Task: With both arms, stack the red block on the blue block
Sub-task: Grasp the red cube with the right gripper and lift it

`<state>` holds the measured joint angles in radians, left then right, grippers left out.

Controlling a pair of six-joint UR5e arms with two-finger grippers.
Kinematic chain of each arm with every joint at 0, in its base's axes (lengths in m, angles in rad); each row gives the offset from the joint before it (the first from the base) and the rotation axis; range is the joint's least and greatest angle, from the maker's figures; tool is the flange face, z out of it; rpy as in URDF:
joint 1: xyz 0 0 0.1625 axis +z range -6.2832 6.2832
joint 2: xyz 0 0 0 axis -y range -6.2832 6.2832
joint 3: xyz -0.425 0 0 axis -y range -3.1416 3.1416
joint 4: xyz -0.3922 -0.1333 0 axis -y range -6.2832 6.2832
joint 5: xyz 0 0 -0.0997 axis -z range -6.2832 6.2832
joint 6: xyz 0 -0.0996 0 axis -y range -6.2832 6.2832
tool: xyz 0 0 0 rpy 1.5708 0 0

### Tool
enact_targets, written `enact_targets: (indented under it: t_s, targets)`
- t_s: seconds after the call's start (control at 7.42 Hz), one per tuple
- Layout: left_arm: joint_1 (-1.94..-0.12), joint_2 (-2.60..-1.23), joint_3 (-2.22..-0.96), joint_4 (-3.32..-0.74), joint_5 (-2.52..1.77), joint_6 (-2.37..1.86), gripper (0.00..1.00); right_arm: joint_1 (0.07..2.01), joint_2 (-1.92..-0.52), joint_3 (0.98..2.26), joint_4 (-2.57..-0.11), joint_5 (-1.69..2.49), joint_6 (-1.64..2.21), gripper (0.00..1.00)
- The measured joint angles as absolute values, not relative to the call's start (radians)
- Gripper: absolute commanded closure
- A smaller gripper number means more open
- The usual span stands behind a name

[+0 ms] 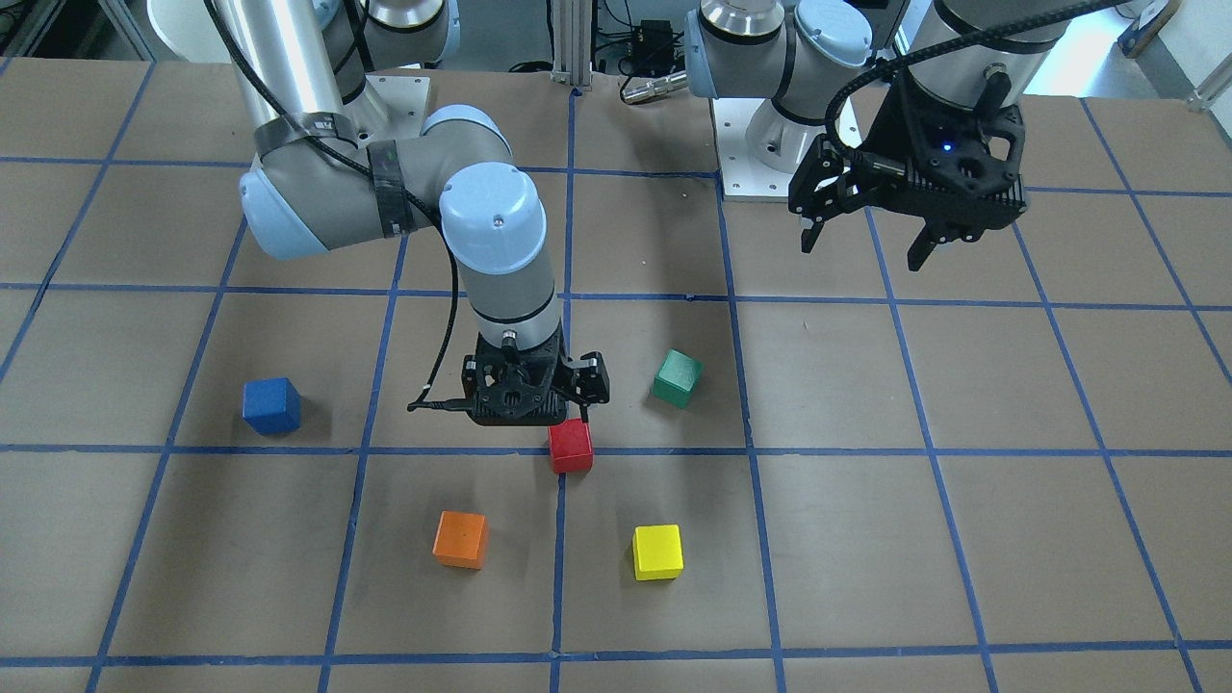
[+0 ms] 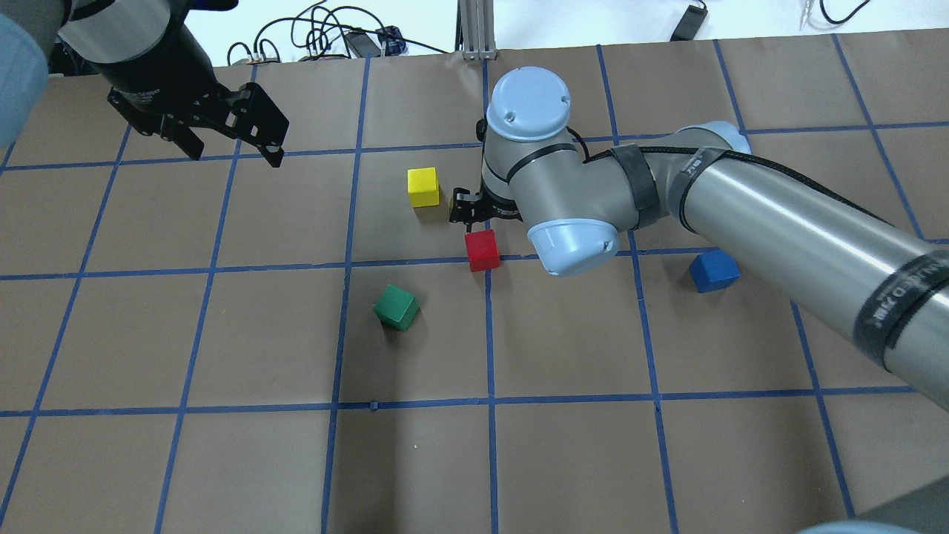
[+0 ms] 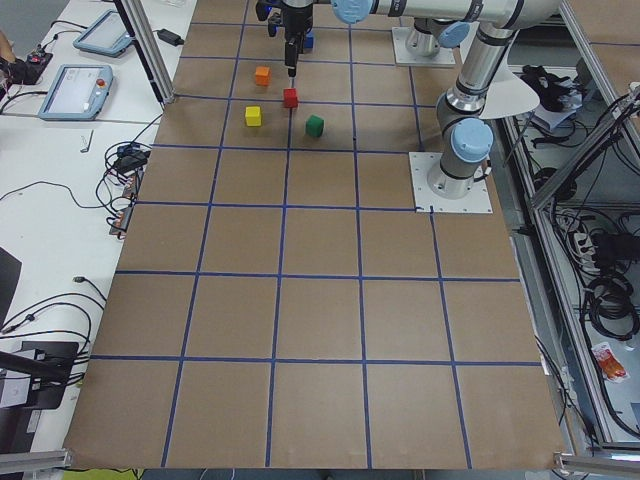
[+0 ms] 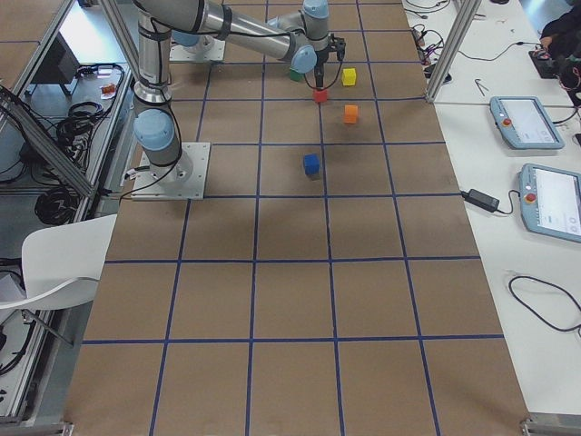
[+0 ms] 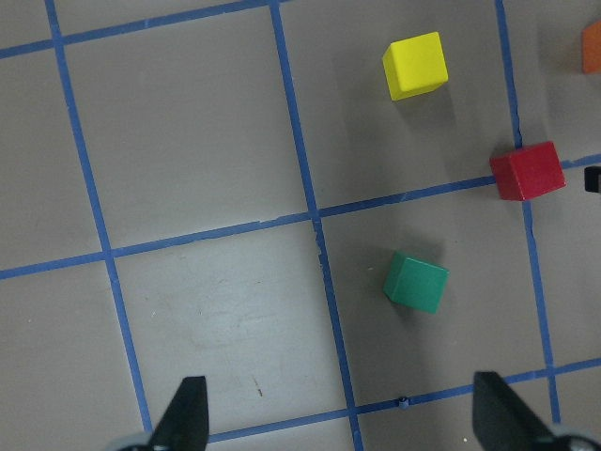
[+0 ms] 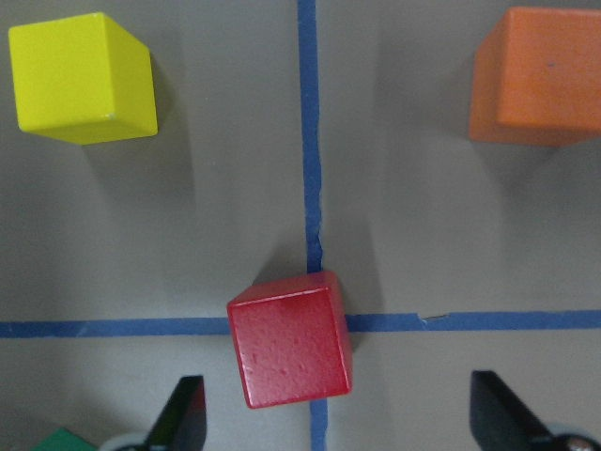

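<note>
Fingers (image 6: 183, 418) of the right gripper (image 6: 343, 418) are hanging spread wide, released, above the red block (image 6: 291, 338) without touching it. The red block is sitting on the table (image 1: 962, 539) at a crossing of blue tape lines (image 6: 308, 113). The blue block (image 1: 271, 405) is lying well apart, farther to the robot's right. The left gripper (image 1: 863, 252) is hovering raised, likewise released and holding nothing, far off on the robot's left near its base.

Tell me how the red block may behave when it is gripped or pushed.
The red block looks rigid and flat-faced, so it should slide rather than roll. Its matte faces probably grip well. It sits slightly skewed, so it may twist when squeezed.
</note>
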<state>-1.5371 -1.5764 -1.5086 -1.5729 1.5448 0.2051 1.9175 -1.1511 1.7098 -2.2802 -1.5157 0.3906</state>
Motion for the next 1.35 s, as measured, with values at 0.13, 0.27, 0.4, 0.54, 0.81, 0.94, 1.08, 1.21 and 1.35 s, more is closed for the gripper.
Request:
enact_targets:
  t_s: [0.13, 0.27, 0.4, 0.54, 0.81, 0.94, 1.08, 1.21, 1.35]
  targets:
    - [-1.537, -1.577, -1.509, -1.573, 1.545, 0.205, 0.00, 1.923, -1.121, 1.696, -2.284, -1.516, 0.398, 0.00]
    - [-1.537, -1.577, -1.509, -1.572, 1.546, 0.204, 0.00, 1.926, -1.095, 1.689, -2.289, -1.516, 0.401, 0.00]
    - [-1.537, -1.577, -1.509, -1.572, 1.547, 0.204, 0.00, 1.926, -1.073, 1.684, -2.298, -1.516, 0.402, 0.00]
    - [-1.537, -1.577, -1.509, -1.572, 1.548, 0.204, 0.00, 1.926, -1.057, 1.682, -2.307, -1.515, 0.403, 0.00]
    - [-1.537, -1.577, -1.509, -1.572, 1.548, 0.204, 0.00, 1.928, -1.038, 1.681, -2.334, -1.514, 0.405, 0.00]
    - [-1.537, -1.577, -1.509, -1.572, 1.548, 0.204, 0.00, 1.931, -1.032, 1.682, -2.341, -1.514, 0.407, 0.23]
    - [-1.537, -1.577, -1.510, -1.572, 1.548, 0.204, 0.00, 1.935, -1.027, 1.682, -2.344, -1.514, 0.408, 0.71]
    - [-1.537, -1.577, -1.510, -1.572, 1.548, 0.204, 0.00, 1.939, -1.024, 1.682, -2.343, -1.515, 0.409, 1.00]
    - [-1.537, -1.577, -1.511, -1.572, 1.548, 0.204, 0.00, 1.941, -1.023, 1.682, -2.340, -1.517, 0.409, 1.00]
